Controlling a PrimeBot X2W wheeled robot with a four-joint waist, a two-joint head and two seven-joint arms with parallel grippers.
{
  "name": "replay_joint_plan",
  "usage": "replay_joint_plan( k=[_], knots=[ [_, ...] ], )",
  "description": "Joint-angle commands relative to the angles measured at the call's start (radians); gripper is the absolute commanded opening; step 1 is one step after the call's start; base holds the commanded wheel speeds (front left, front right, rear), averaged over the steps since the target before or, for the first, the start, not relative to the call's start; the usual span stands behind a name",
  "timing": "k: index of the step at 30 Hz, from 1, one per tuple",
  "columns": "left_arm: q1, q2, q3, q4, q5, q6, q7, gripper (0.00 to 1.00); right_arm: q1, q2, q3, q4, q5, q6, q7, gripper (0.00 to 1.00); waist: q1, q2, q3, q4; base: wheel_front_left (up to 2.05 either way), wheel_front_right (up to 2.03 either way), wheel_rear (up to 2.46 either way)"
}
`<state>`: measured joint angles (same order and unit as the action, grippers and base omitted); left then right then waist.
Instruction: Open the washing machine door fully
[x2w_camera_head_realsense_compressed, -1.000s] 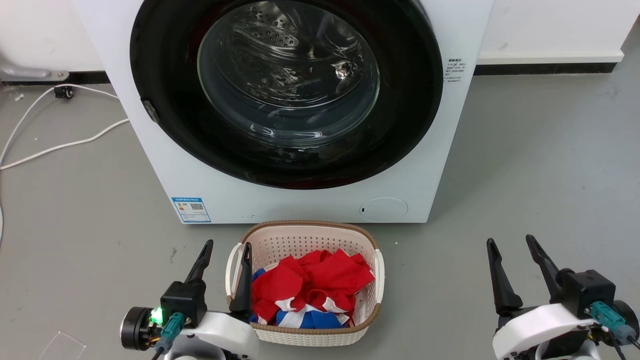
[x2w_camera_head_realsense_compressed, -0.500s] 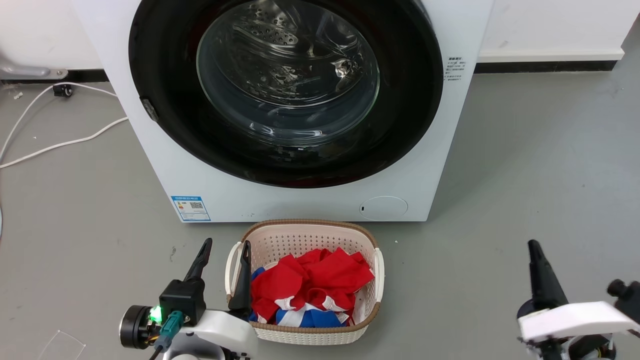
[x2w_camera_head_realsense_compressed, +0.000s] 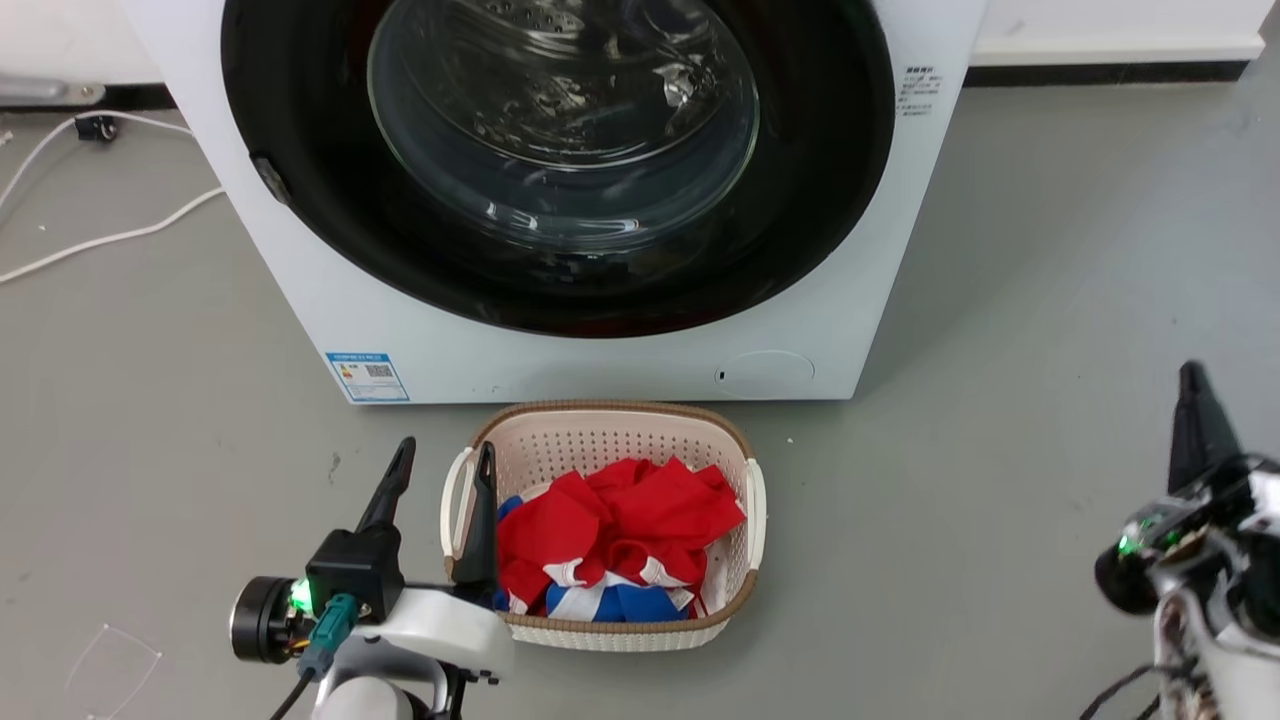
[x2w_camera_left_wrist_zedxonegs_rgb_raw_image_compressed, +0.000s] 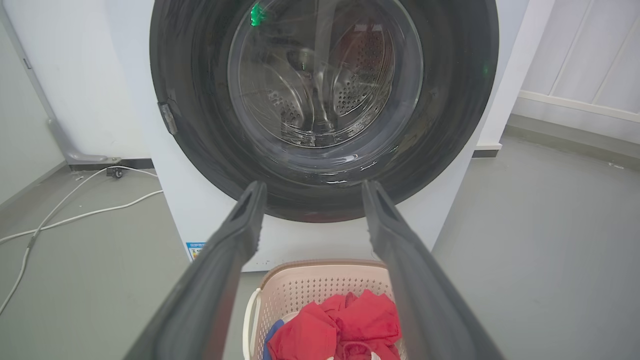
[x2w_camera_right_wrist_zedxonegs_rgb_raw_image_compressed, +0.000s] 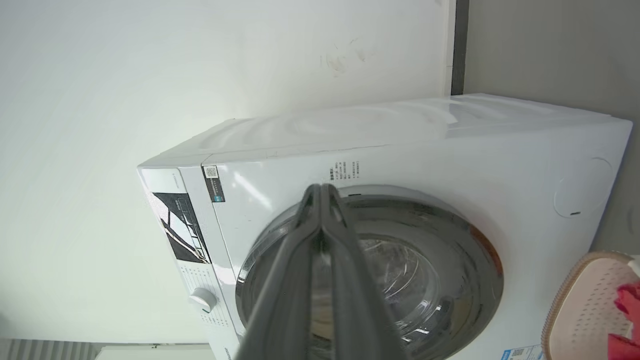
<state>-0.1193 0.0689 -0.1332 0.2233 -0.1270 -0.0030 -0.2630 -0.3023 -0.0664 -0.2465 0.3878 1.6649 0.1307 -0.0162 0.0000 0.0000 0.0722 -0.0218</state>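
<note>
Landmark: the washing machine (x2w_camera_head_realsense_compressed: 620, 365), a white front-loader standing on a grey floor (x2w_camera_head_realsense_compressed: 1050, 300) against a pale wall.

The washing machine door (x2w_camera_head_realsense_compressed: 560, 130) is on the front of the machine and spans nearly its full width. It lies closed against the front panel. The perforated drum is visible through the clear bowl window. A small grey tab (x2w_camera_head_realsense_compressed: 272, 180) sits on the door's rim, on the side of the machine facing the left arm.

A pale perforated basket (x2w_camera_head_realsense_compressed: 600, 412) stands on the floor directly in front of the machine, close to its base. It contains red clothing (x2w_camera_head_realsense_compressed: 630, 520), with blue and white fabric beneath.

The left tool (x2w_camera_head_realsense_compressed: 446, 448) is in front of the machine, beside the basket's left handle, and well clear of the door. Its fingers are spread and point toward the machine, with nothing between them.

The right tool (x2w_camera_right_wrist_zedxonegs_rgb_raw_image_compressed: 320, 190) is in front of the machine and off to its right side, also well apart from the door. In the right wrist view its fingers are pressed together at the tips and carry nothing.

A white cable (x2w_camera_head_realsense_compressed: 100, 240) lies on the floor to the left of the machine. A blue label (x2w_camera_head_realsense_compressed: 367, 376) is fixed at the lower left corner of the front panel.
</note>
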Motion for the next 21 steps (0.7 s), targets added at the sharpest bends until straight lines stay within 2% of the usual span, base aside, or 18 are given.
replay_joint_plan(
  k=[1, 6, 10, 16, 19, 21],
  knots=[
    [-0.017, 0.000, 0.000, -0.008, 0.004, 0.001, -0.003, 1.00, -0.038, -0.016, -0.009, 0.016, 0.019, 0.000, 0.010, 0.00, 0.0000, 0.0000, 0.019, 0.001, 0.00, 0.00, 0.00],
    [-0.045, -0.002, -0.002, -0.031, 0.005, -0.001, -0.003, 1.00, -0.191, -0.096, -0.022, 0.127, 0.093, 0.000, 0.070, 0.00, 0.0000, 0.0000, 0.077, 0.009, 0.00, 0.00, 0.00],
    [-0.074, -0.004, -0.010, -0.053, 0.010, 0.001, -0.003, 1.00, -0.328, -0.179, 0.007, 0.215, 0.104, 0.000, 0.112, 0.00, 0.0000, 0.0000, 0.131, 0.018, 0.00, 0.00, 0.00],
    [-0.125, -0.006, -0.027, -0.094, 0.019, 0.002, -0.003, 1.00, -0.567, -0.293, 0.131, 0.359, 0.068, 0.000, 0.235, 0.00, 0.0000, 0.0000, 0.223, 0.033, 0.00, 0.00, 0.00],
    [-0.154, -0.009, -0.035, -0.117, 0.017, -0.001, -0.003, 1.00, -0.700, -0.329, 0.205, 0.438, 0.035, 0.000, 0.303, 0.00, 0.0000, 0.0000, 0.270, 0.039, 0.00, 0.00, 0.00],
    [-0.169, -0.009, -0.039, -0.127, 0.022, 0.002, -0.003, 1.00, -0.775, -0.331, 0.258, 0.486, 0.006, 0.000, 0.350, 0.00, 0.0000, 0.0000, 0.293, 0.042, 0.00, 0.00, 0.00]
  ],
)
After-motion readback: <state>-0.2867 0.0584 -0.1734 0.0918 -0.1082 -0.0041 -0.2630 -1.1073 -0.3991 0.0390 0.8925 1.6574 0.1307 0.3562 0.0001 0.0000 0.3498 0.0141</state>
